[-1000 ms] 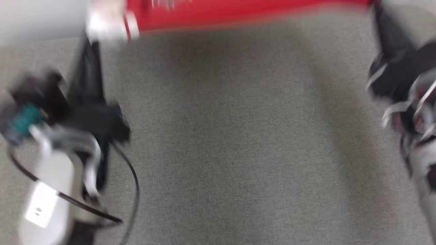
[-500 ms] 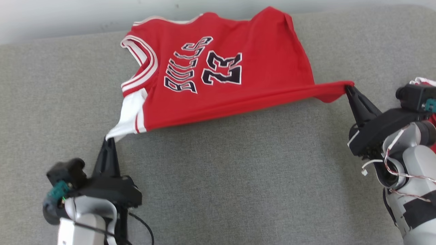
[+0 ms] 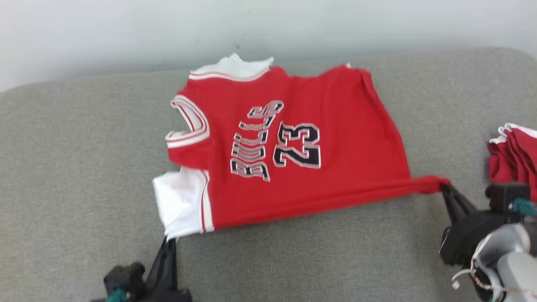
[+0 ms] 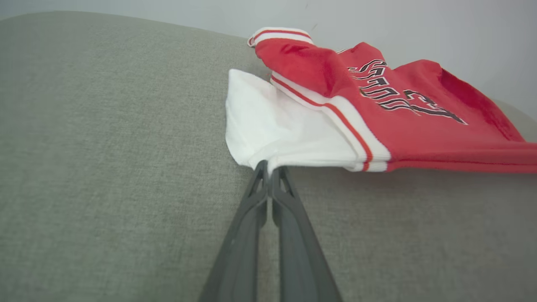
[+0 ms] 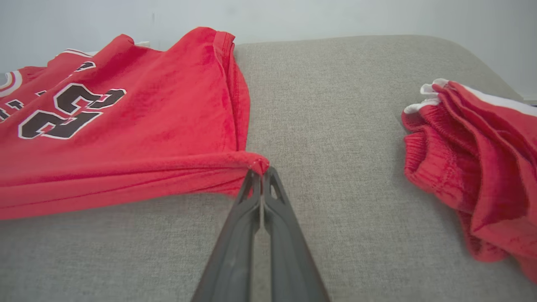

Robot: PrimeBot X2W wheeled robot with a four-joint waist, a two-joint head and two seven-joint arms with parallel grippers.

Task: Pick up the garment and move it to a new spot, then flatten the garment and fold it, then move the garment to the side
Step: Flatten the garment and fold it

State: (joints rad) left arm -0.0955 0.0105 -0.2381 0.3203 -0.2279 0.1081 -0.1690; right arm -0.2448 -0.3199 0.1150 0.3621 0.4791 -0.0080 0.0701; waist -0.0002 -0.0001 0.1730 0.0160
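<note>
View tilted up, red jersey [image 3: 293, 147] on grey cushion [image 3: 84, 147], pale wall [image 3: 126, 29]

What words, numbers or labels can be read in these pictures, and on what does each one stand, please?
"BULLS": black letters edged in white, across the chest of the red jersey, running sideways in the head view.
"23": a black number beside that word, on the same jersey.
Second red garment: no text shows on it.
</note>
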